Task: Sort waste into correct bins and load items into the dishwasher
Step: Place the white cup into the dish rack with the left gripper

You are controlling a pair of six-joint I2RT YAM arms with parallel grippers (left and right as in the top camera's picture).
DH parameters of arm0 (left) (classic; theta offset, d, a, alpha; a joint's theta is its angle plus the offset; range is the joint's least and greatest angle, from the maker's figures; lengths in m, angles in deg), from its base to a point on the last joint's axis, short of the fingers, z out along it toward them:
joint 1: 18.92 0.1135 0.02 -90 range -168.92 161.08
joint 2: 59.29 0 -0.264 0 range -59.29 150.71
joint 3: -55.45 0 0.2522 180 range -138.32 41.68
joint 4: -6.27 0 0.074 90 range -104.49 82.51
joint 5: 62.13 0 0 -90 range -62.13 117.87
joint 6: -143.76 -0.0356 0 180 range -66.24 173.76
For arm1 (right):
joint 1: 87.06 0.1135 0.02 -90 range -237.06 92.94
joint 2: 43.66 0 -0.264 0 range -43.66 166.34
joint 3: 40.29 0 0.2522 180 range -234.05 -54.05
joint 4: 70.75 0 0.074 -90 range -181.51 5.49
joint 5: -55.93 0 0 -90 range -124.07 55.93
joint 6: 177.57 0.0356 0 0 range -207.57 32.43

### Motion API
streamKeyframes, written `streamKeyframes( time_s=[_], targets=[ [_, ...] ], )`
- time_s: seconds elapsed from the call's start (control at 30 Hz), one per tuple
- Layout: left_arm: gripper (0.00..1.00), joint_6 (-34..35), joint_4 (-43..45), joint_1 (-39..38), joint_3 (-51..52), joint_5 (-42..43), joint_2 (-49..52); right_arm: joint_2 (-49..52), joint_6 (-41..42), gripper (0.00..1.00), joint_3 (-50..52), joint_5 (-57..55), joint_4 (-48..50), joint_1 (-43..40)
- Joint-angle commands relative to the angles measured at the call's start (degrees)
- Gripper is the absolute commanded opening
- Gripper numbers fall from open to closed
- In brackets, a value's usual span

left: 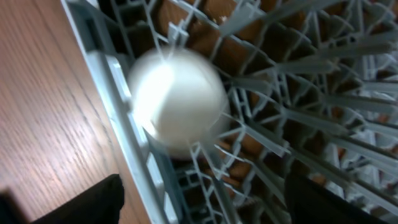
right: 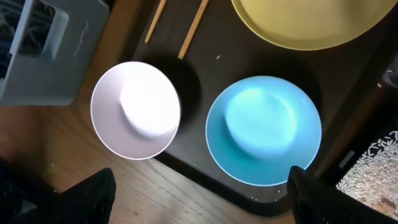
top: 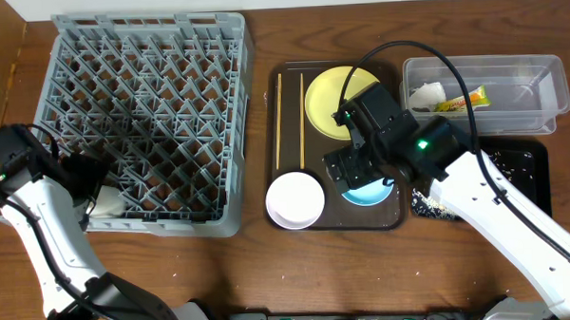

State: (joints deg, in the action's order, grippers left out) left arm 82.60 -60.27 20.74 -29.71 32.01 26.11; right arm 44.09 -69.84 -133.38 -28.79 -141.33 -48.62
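From above, the grey dish rack (top: 141, 108) fills the table's (top: 270, 265) left side. The left gripper (top: 88, 189) hangs at its near-left corner, right by a small white cup (top: 107, 202) sitting inside that corner. To the right is a dark brown serving tray (top: 339, 215) holding two chopsticks (top: 279, 117) side by side, a yellow plate (top: 332, 101) and a light blue bowl (top: 370, 191). The right gripper (top: 359, 167) partly covers the blue bowl. A white bowl (top: 295, 200) overlaps the tray's near-left edge. Beyond the tray, a clear tub (top: 549, 94) contains crumpled white paper (top: 425, 96) and a green-and-yellow wrapper (top: 465, 101). A black tray (top: 528, 185) just beside it holds rice crumbs (top: 427, 204). The left wrist view shows the cup, blurred, in the rack's corner cell against the outer wall. The dark fingers (left: 87, 199) are spread wide below it, gripping nothing. The right wrist view looks straight down on the blue bowl, upright on the serving tray, with the white bowl beside it, almost wholly on the tray. This gripper's fingers (right: 336, 199) are also parted and empty, above the blue bowl's near rim, and they do not touch it.
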Motion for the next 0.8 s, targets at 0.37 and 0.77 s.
streamKeyframes(
  time_s=[0.37,0.77],
  targets=[
    [0.87,-21.86,-6.86,-11.32,-4.17,23.17,-17.55,0.57,7.21,0.89,0.42,-7.04,5.05,0.04],
    [0.99,-29.46,-14.05,-39.54,-4.17,13.88,-26.84,0.57,9.03,0.93,0.42,-10.54,5.33,-3.17]
  ],
)
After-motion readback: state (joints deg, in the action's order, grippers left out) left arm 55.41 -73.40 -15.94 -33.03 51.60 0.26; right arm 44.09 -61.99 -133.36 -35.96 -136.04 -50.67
